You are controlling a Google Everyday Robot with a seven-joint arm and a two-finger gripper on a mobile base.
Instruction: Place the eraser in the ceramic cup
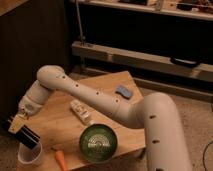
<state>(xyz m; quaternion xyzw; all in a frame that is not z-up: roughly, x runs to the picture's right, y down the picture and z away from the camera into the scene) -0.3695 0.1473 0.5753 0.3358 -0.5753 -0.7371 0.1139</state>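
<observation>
The black striped eraser (27, 136) is held tilted with its lower end above the white ceramic cup (30, 155) at the table's front left corner. My gripper (17, 123) is at the eraser's upper end, just above and left of the cup, at the end of the white arm (90, 97) that reaches across the table from the right.
A green glossy bowl (98, 142) sits at the front of the wooden table (107, 85). An orange carrot-like piece (61, 158) lies between cup and bowl. A whitish packet (81, 112) lies mid-table, a small blue-grey object (123, 91) at the right. A metal shelf stands behind.
</observation>
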